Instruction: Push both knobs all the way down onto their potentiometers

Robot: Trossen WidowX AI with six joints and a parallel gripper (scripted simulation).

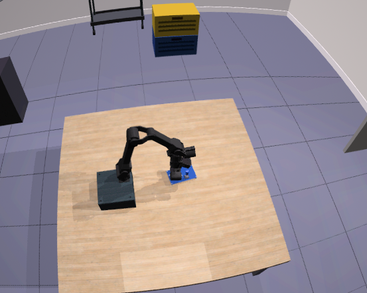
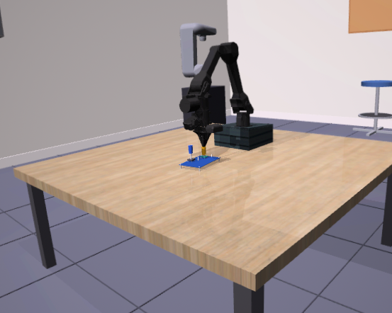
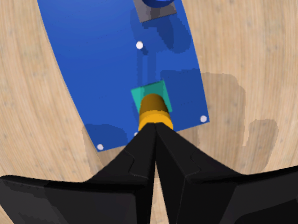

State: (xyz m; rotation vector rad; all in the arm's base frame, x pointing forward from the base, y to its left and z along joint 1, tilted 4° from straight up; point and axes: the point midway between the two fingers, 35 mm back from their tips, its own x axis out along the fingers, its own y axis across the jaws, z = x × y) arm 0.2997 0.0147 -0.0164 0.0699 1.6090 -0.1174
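The blue circuit board (image 1: pixel 192 177) (image 2: pixel 199 163) (image 3: pixel 90 85) stands on short legs on the table. A yellow-orange knob (image 2: pixel 203 151) (image 3: pixel 154 111) is upright over a green potentiometer (image 3: pixel 143 95). A blue knob (image 2: pixel 190 149) (image 3: pixel 159 2) stands high on its thin shaft above a grey potentiometer (image 2: pixel 191 159) (image 3: pixel 157 13); bare shaft shows below it. My gripper (image 2: pixel 203 146) (image 3: pixel 154 130) is shut, with nothing between its fingers. Its tips are at the top of the yellow knob and seem to touch it; the exact contact is too small to tell. The arm hides part of the board in the top view.
White pins (image 3: pixel 139 45) (image 3: pixel 203 119) rise from the board, one between the two potentiometers and others near its corners. The dark base block (image 1: pixel 115 189) (image 2: pixel 249 136) of the arm stands on the wooden table (image 1: pixel 187 225) (image 2: pixel 186 198) behind the board.
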